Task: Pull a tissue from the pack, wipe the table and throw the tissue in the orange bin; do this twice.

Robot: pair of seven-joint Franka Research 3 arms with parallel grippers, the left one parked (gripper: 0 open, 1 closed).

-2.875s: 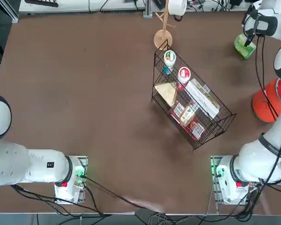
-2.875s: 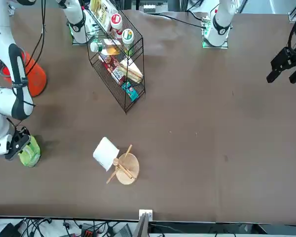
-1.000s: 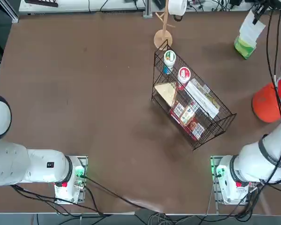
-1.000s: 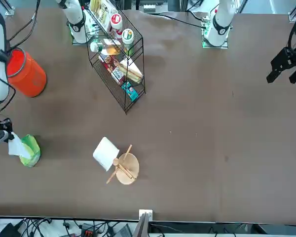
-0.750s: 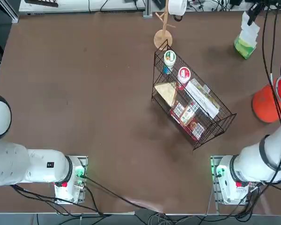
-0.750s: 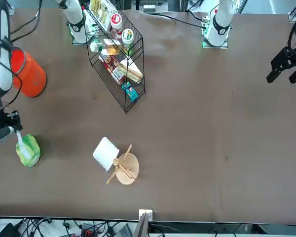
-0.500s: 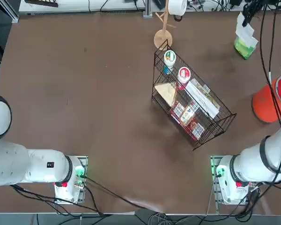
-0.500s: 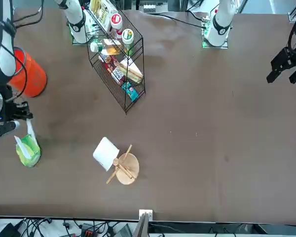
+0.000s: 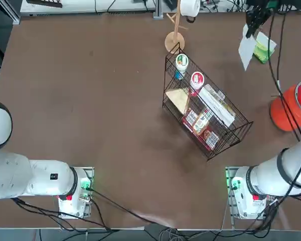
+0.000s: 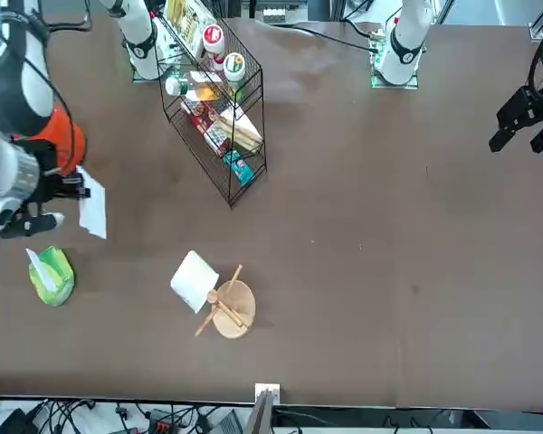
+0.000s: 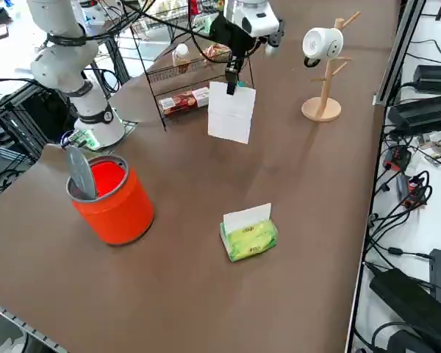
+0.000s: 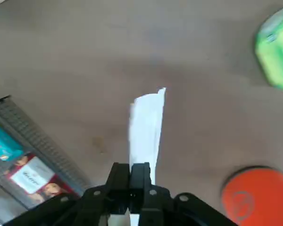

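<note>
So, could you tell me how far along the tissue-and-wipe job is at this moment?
Done: a tissue is out of the pack. In hand: the right gripper is shut on its top edge, holding it in the air above the table. Left: wiping and dropping it in the orange bin; which round this is, I cannot tell.

wire basket (image 9: pixel 206 116) of snacks, mug tree (image 9: pixel 175 31)
</note>
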